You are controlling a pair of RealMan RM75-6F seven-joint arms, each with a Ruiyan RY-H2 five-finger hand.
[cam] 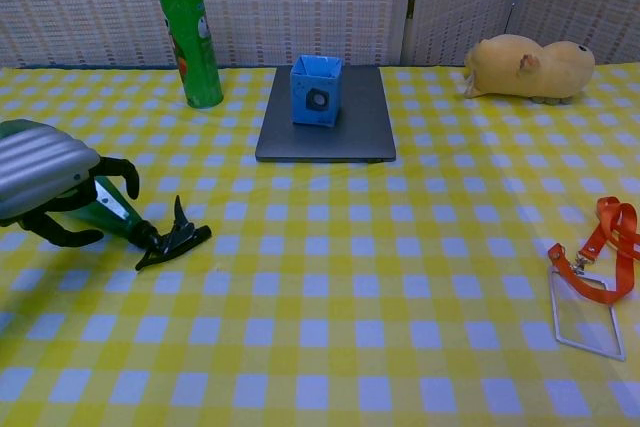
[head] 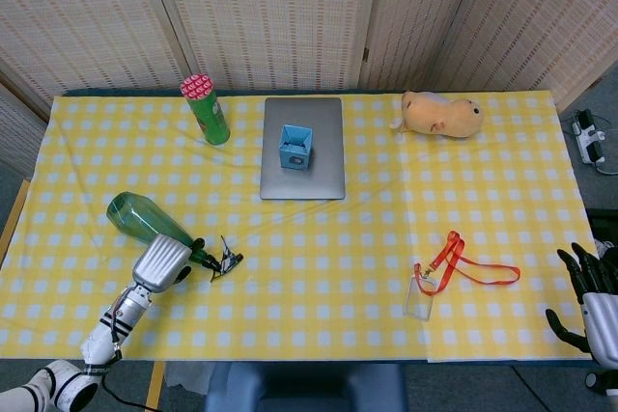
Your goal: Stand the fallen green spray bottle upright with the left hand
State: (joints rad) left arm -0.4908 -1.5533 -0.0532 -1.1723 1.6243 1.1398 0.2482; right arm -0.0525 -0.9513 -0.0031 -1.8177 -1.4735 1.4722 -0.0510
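Note:
The green spray bottle (head: 135, 216) lies on its side at the table's left, its black trigger head (head: 224, 260) pointing to the right. My left hand (head: 162, 261) is over the bottle's narrow end. In the chest view the left hand (cam: 50, 182) arches its dark fingers (cam: 118, 171) over and around the bottle (cam: 108, 213), just behind the trigger head (cam: 175, 237). The fingers are apart and the bottle rests on the cloth. My right hand (head: 594, 296) hangs off the table's right front corner with fingers spread, holding nothing.
A green canister (head: 206, 108) stands at the back left. A grey laptop (head: 303, 176) with a blue box (head: 295, 146) on it lies at the centre back. A yellow plush (head: 441, 114) is at the back right, an orange lanyard with badge (head: 454, 267) at the front right.

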